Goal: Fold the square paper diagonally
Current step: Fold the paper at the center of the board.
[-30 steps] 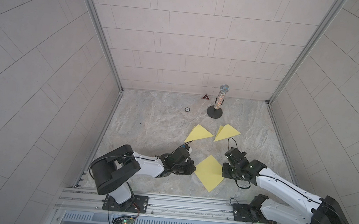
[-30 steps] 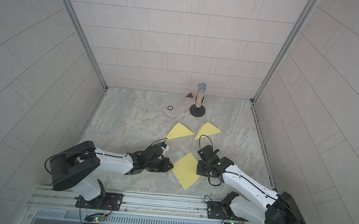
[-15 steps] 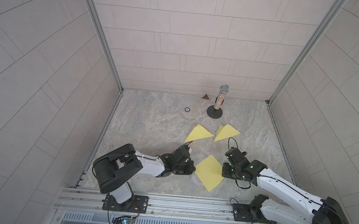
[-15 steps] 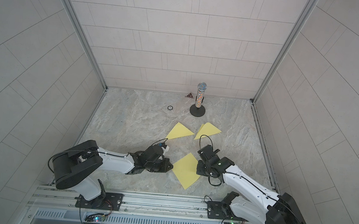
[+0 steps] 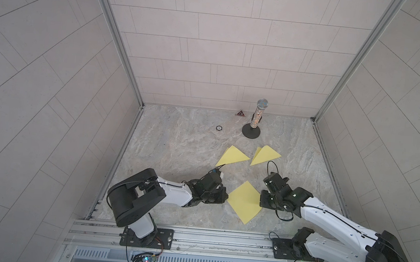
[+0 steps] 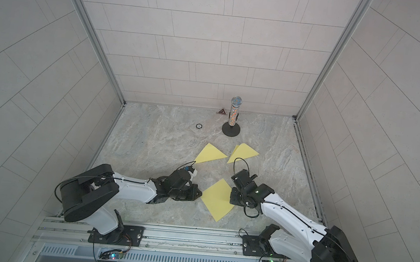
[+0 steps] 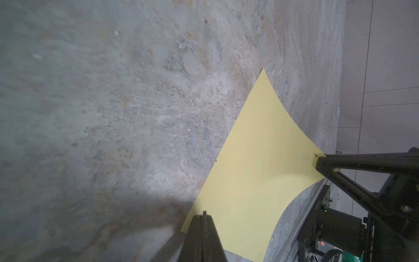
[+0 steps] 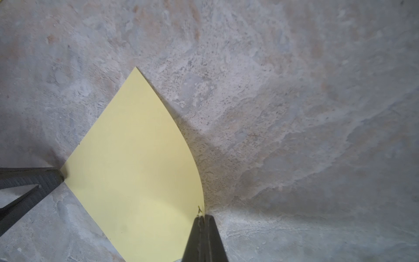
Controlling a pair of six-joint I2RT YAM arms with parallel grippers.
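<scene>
At opposite corners of the square paper (image 5: pixel 244 202), left claw (image 5: pixel 226 197) and right claw (image 5: pixel 260 203) sit closed; one should pin, the other sweep across.

Pale yellow square paper sheet (image 8: pixel 136 167) on a mottled grey stone surface (image 8: pixel 294 90). The closed black right pincer (image 8: pixel 202 217) touches one corner; the black left pincer (image 8: pixel 59 176), at its ten o'clock, meets the opposite corner.

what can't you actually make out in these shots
Square paper, side corners: both top views, covered by the left arm and right arm; wrist views do not show whether the shut jaws pinch or only press.
One corner of it: right wrist view, cut off by the frame edge.
Ring and dark triangle at the back: top views, too small to identify.
</scene>
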